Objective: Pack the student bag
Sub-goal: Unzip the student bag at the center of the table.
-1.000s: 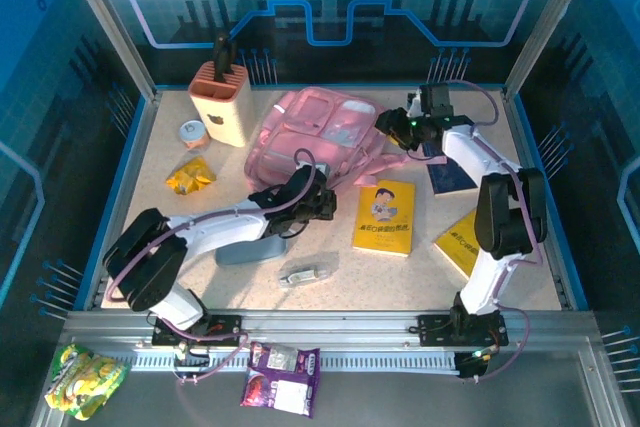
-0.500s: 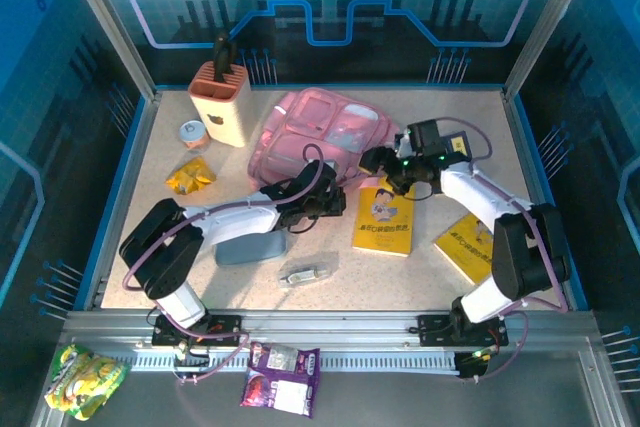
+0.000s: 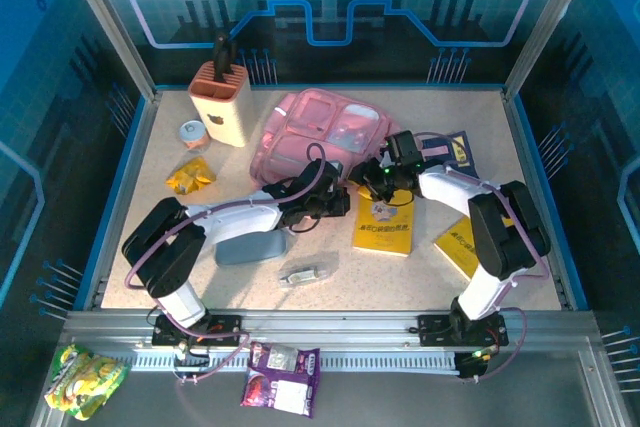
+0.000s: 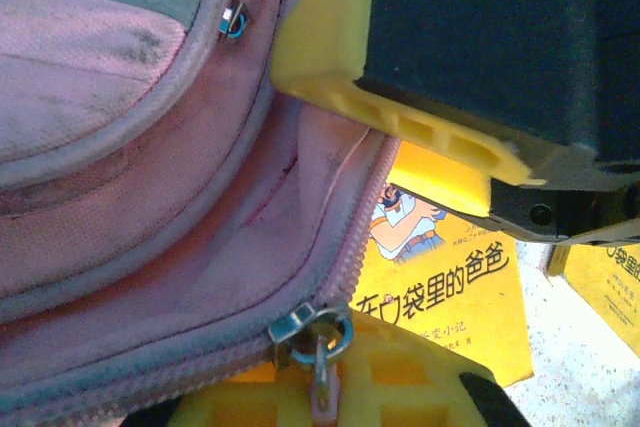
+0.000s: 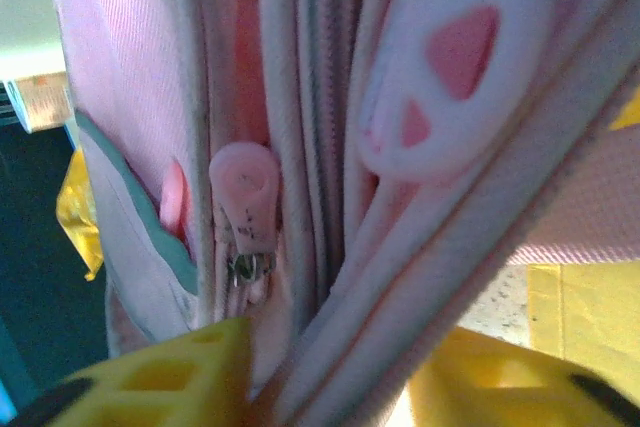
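The pink bag (image 3: 320, 132) lies at the middle back of the counter (image 3: 400, 282), its lower edge just beside a yellow book (image 3: 383, 222). The left tool (image 4: 325, 402) is closed tight on the bag's near edge, where a zipper pull (image 4: 315, 332) hangs down between its yellow fingers. The right tool (image 5: 330, 382) is at the bag's right side, its fingers apart with the bag's piped seams running between them; whether they pinch the fabric, I cannot tell.
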Robot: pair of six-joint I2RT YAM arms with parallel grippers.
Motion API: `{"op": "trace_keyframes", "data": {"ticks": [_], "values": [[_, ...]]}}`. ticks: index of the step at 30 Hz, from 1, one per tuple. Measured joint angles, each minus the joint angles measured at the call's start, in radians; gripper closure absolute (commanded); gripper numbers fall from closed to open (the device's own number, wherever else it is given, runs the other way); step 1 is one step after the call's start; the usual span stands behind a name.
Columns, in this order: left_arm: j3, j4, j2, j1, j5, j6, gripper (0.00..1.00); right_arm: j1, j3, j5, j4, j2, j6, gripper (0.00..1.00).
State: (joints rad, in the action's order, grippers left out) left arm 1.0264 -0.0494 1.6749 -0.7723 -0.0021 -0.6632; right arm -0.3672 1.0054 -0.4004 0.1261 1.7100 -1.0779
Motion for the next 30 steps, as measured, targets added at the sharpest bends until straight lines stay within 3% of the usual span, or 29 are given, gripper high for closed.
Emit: {"op": "trace_keyframes", "data": {"ticks": [3,6,15,23,28,30], "values": [[0.006,-0.015,0.000,0.000,0.009,0.011,1.00,0.000,0.019,0.013,0.020,0.000,0.022,0.92],[0.016,-0.042,-0.005,0.000,0.015,0.028,1.00,0.001,0.051,0.021,0.061,0.000,0.060,1.00],[-0.011,-0.174,-0.137,0.026,0.011,0.121,1.00,0.081,0.192,-0.027,0.203,0.040,0.197,1.00],[-0.104,-0.239,-0.248,0.147,0.064,0.177,1.00,0.167,0.345,-0.054,0.314,0.143,0.301,1.00],[-0.102,-0.229,-0.237,0.162,0.108,0.169,1.00,0.170,0.371,-0.048,0.324,0.170,0.330,0.84],[-0.093,-0.225,-0.208,0.162,0.128,0.158,1.00,0.170,0.372,-0.025,0.323,0.170,0.341,0.63]]}}
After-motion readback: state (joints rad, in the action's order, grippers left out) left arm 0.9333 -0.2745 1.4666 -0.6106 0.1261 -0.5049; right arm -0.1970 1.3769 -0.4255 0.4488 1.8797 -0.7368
